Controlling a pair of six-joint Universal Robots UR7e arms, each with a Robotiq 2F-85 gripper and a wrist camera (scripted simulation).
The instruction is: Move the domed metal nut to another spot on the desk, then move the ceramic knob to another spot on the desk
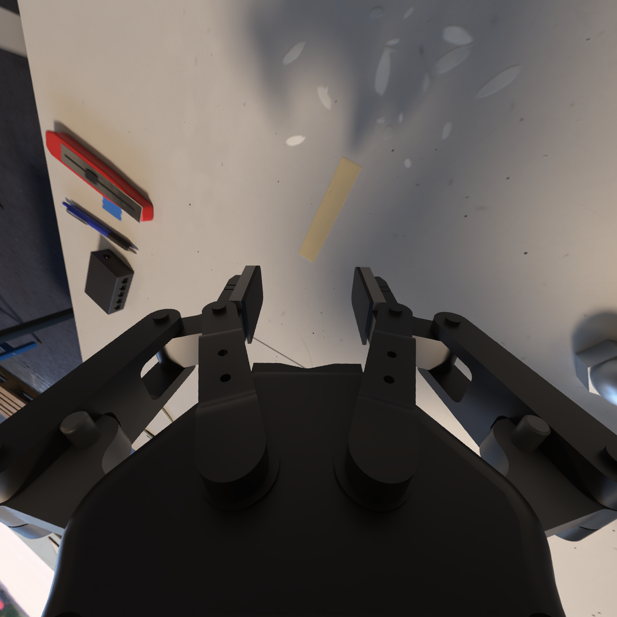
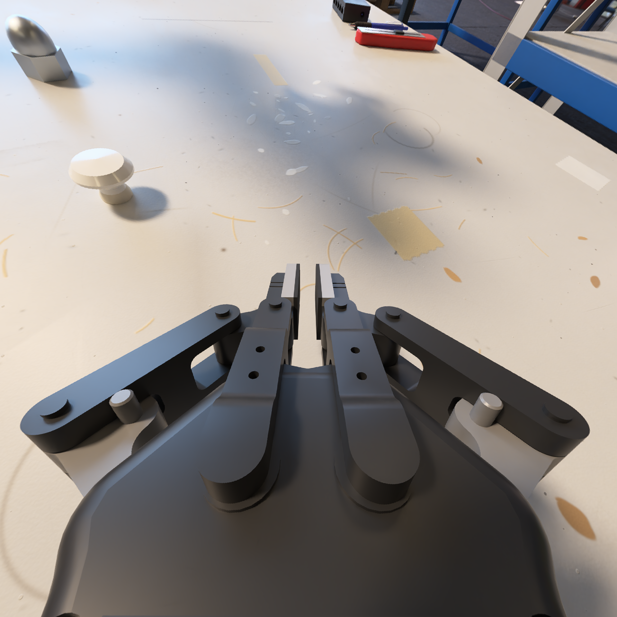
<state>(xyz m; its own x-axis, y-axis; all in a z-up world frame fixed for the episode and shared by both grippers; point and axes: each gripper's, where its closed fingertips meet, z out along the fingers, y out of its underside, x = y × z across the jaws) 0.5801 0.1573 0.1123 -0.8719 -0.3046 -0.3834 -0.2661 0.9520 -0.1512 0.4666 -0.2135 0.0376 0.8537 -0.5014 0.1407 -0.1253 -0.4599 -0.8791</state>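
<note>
The domed metal nut (image 2: pixel 36 50) stands on the desk at the far left of the right wrist view, dome up. It also shows at the right edge of the left wrist view (image 1: pixel 597 360), partly cut off. The white ceramic knob (image 2: pixel 101 173) stands on its stem, nearer than the nut, and shows only in the right wrist view. My left gripper (image 1: pixel 307 300) is open and empty above the desk, with the nut well off to its right. My right gripper (image 2: pixel 307 283) has its jaws nearly together with a narrow gap and nothing between them, to the right of the knob.
A red utility knife (image 1: pixel 100 177), a blue pen (image 1: pixel 96 227) and a small black box (image 1: pixel 108 283) lie along the desk's edge; the knife also shows in the right wrist view (image 2: pixel 395 40). Tan tape strips (image 1: pixel 329 210) (image 2: pixel 405 232) are stuck flat. A blue frame (image 2: pixel 551 66) stands beyond the edge.
</note>
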